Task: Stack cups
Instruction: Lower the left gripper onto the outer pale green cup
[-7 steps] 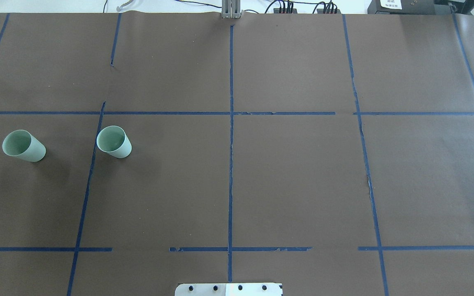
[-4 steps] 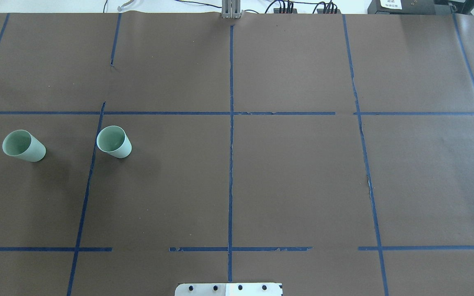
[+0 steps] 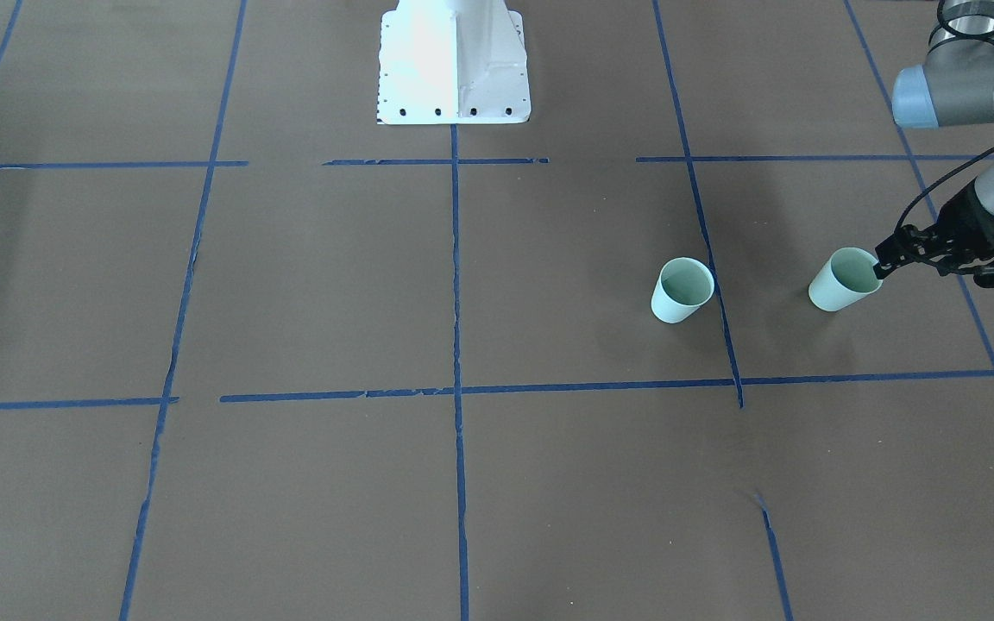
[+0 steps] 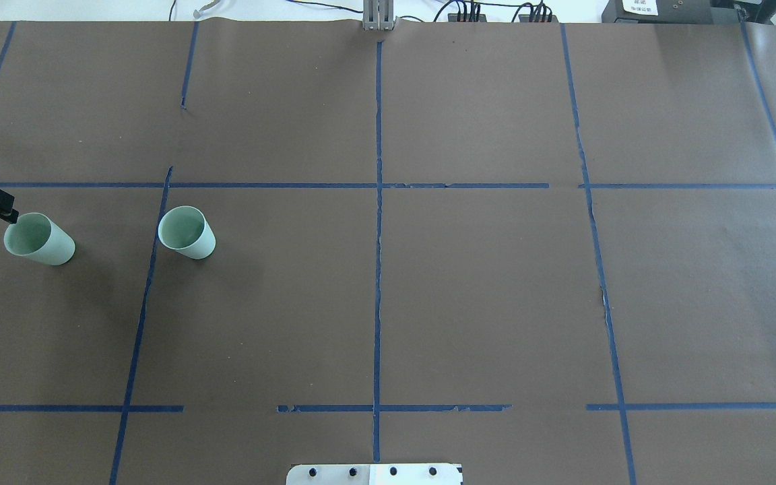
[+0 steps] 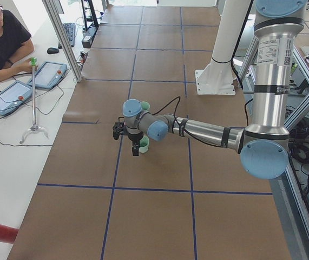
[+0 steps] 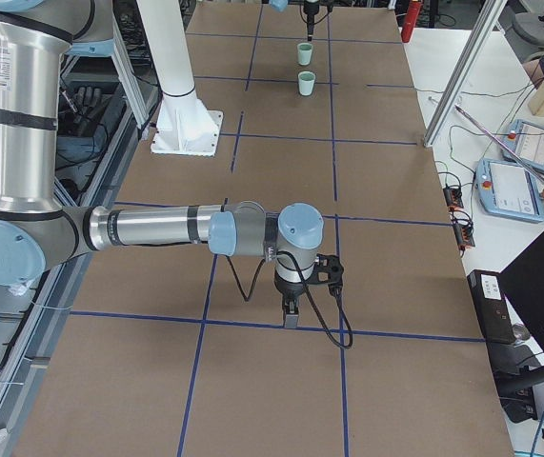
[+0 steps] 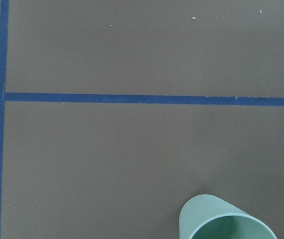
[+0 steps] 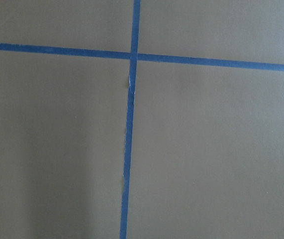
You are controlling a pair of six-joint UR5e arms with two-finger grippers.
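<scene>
just beside outer cup (image 3: 842, 282), left hand (image 3: 881, 266)

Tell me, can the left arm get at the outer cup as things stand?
Probably yes: the left gripper hangs at the rim of the outer cup, nothing stands between them, and the inner cup stands aside.

Bright, even, diffuse light covers the matte brown table (image 4: 496, 303). The outer cup (image 4: 39, 239) and the inner cup (image 4: 187, 232) throw only faint, soft-edged shadows (barely darker than the surface). Glare blows out the white robot base (image 3: 454, 60) in the front-facing view. Both wrist views are sharp.
</scene>
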